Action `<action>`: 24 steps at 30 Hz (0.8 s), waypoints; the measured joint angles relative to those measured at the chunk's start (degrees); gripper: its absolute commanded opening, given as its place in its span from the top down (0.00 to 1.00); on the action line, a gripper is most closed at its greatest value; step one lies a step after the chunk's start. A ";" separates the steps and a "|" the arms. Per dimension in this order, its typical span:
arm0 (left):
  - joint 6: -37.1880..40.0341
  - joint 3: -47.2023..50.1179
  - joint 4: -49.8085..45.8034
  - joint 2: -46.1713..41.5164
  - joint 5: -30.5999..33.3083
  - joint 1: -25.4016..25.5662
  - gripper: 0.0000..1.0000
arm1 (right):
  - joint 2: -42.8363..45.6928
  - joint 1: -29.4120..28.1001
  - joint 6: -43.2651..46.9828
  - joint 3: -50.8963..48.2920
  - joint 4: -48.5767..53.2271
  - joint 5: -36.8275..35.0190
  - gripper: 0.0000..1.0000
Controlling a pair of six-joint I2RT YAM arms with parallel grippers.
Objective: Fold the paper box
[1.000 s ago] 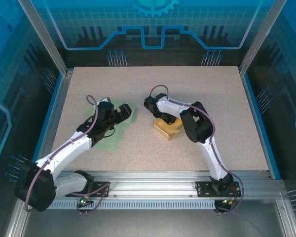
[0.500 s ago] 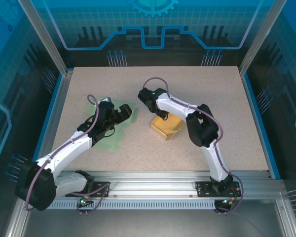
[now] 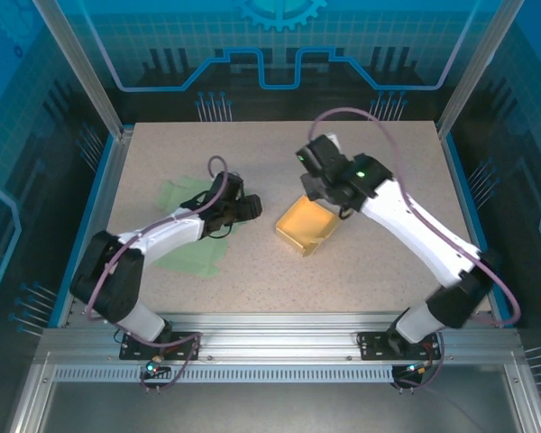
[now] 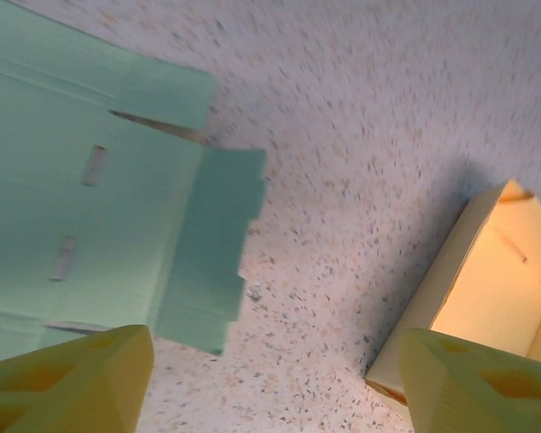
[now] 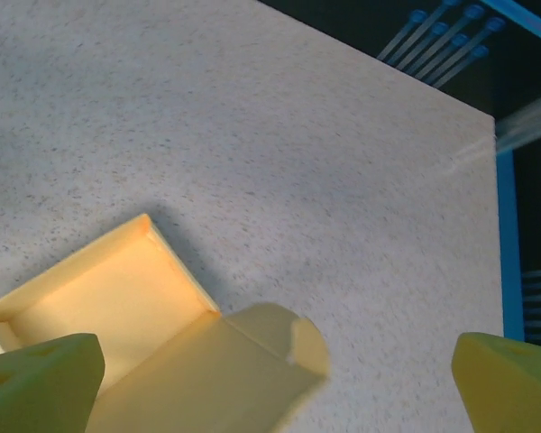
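Yellow paper box sits on the worktop, between my two pincers. It is open on top, so I can see inside it. One flap stands up at a slant and sticks out from the side of the box.

My right pincer is up over the far edge of the box. In my right wrist view the box and its flap are right under this pincer. Its two fingers are spread wide apart and they hold nothing.

My left pincer is low over the worktop, just to the left of the box. In my left wrist view the box is close to the right finger of this pincer. Its fingers are spread apart too. Only bare worktop is between them, so it holds nothing.

A flat green paper sheet lies under my left arm, on the other side of the left pincer from the box. In the left wrist view the green sheet has cut slots and a flap, and that flap reaches toward the left finger. The green sheet and the yellow box do not touch.
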State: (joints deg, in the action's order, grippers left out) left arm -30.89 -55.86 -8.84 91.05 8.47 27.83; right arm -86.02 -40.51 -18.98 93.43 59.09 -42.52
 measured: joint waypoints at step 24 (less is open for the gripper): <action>7.30 -7.10 -3.72 16.44 1.27 6.78 0.44 | 9.73 25.44 -20.02 -38.91 -15.02 27.74 0.00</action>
State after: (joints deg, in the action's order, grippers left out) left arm -23.59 -62.96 -12.56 107.48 9.74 34.61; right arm -76.29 -15.07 -39.00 54.52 44.07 -14.79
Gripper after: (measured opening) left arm 0.555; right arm 0.999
